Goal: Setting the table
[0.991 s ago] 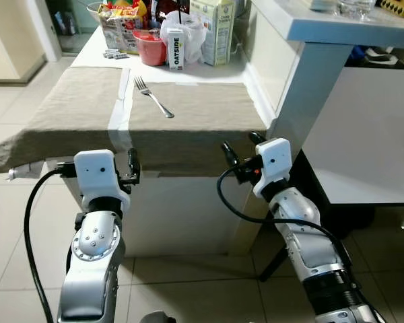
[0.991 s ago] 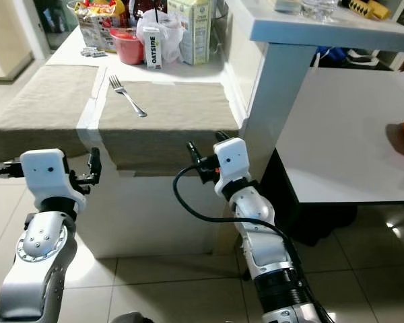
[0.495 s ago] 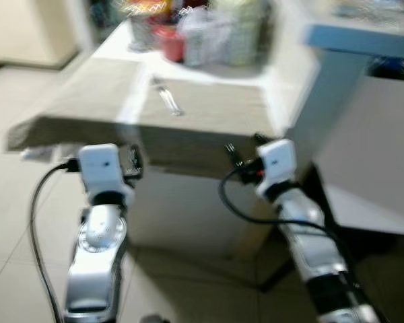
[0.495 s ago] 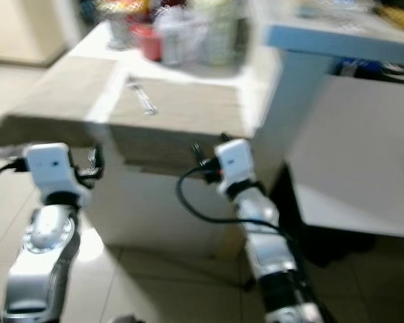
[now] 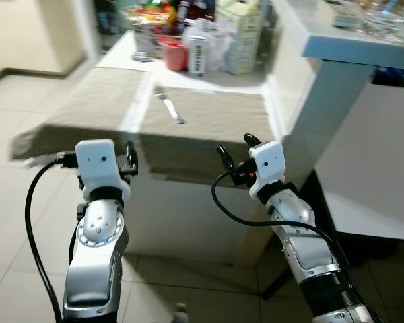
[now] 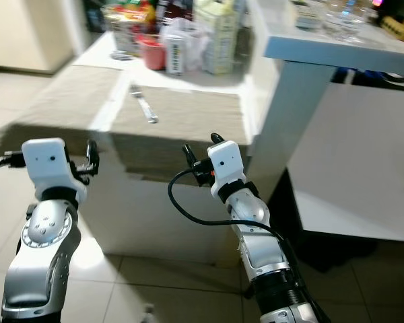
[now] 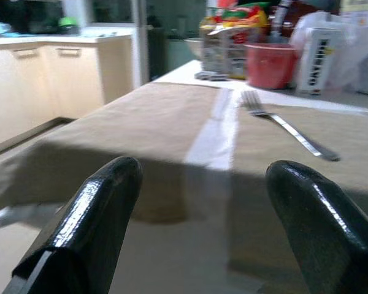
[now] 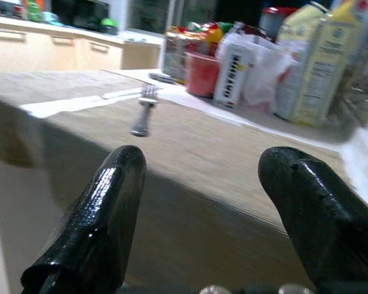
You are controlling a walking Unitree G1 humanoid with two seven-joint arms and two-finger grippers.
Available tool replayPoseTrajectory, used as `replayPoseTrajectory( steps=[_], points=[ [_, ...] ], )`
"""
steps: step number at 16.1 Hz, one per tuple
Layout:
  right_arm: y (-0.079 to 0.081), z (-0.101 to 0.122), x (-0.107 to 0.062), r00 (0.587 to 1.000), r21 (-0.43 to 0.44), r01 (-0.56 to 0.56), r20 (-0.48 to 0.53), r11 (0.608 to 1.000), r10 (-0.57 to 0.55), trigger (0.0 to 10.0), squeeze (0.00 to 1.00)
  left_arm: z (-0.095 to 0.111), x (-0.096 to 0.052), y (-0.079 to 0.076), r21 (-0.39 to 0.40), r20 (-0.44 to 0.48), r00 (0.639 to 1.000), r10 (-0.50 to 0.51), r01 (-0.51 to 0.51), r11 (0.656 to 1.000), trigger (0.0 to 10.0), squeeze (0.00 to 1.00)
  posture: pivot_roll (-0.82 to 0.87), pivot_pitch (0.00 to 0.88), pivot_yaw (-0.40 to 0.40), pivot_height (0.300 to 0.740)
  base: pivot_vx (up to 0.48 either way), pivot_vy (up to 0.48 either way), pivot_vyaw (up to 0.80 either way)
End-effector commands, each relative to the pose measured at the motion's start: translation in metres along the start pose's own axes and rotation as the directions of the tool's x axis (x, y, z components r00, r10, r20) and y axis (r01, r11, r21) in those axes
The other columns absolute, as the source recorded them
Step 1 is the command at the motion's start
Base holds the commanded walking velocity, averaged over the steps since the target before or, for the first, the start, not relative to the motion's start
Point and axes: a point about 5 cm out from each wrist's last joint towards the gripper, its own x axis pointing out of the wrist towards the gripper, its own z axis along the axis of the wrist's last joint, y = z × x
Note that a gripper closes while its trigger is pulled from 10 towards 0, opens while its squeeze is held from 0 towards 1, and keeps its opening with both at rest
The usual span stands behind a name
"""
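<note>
I see the fork (image 5: 169,106) lying on the right-hand brown placemat (image 5: 209,121), near that mat's back left corner, tines toward the far edge of the white table (image 5: 143,111). A second brown placemat (image 5: 87,108) lies beside it on the left, a bare white strip of table between them; both mats hang over the front edge. Along the back edge stand a red cup (image 5: 176,55), a small white carton (image 5: 198,56), a white plastic bag (image 5: 212,44), a tall carton (image 5: 242,40) and snack packets (image 5: 148,30). My left gripper (image 7: 199,208) and right gripper (image 8: 199,202) hover just short of the front edge, both with fingers spread and holding nothing.
</note>
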Motion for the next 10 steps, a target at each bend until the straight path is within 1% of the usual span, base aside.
replayPoseTrajectory(
  steps=[1, 2, 5, 7, 9, 10],
  points=[
    [-0.005, 0.008, 0.003, 0.999, -0.014, 0.020, 0.027, 1.000, -0.019, 10.0, 0.00, -0.001, 0.002, -0.006, 0.012, -0.020, 0.999, -0.025, 0.025, 1.000, 10.0, 0.00, 0.02, 0.000, -0.020, 0.736, 0.442, 0.000, 0.00],
    [-0.004, 0.012, 0.005, 0.999, -0.007, 0.016, 0.041, 1.000, -0.015, 10.0, 0.00, 0.000, 0.003, -0.007, 0.020, -0.018, 0.999, -0.028, 0.028, 0.999, 10.0, 0.00, 0.02, 0.000, -0.020, 0.736, 0.442, 0.000, 0.00],
    [-0.003, 0.017, 0.011, 0.998, -0.007, 0.013, 0.057, 1.000, -0.013, 10.0, 0.00, 0.001, 0.005, -0.005, 0.005, -0.016, 1.000, -0.016, 0.016, 1.000, 10.0, 0.00, 0.02, 0.000, -0.016, 0.736, 0.435, 0.000, 0.00],
    [-0.002, 0.016, 0.011, 0.998, -0.002, 0.009, 0.054, 1.000, -0.009, 10.0, 0.00, 0.002, 0.005, -0.001, -0.009, -0.012, 1.000, 0.010, -0.010, 1.000, 10.0, 0.00, 0.02, 0.000, -0.017, 0.736, 0.323, 0.354, 0.00],
    [-0.002, 0.017, 0.012, 0.998, -0.001, 0.004, 0.057, 1.000, -0.004, 10.0, 0.00, 0.002, 0.005, -0.001, -0.007, -0.014, 1.000, 0.013, -0.013, 1.000, 10.0, 0.00, 0.02, 0.000, -0.017, 0.736, 0.292, 0.381, 0.00],
    [0.000, 0.021, 0.015, 0.997, 0.007, 0.001, 0.073, 1.000, -0.002, 10.0, 0.00, 0.003, 0.006, 0.000, 0.001, -0.011, 1.000, 0.014, -0.014, 1.000, 10.0, 0.00, 0.03, 0.000, -0.018, 0.740, 0.304, 0.371, 0.00]
  ],
)
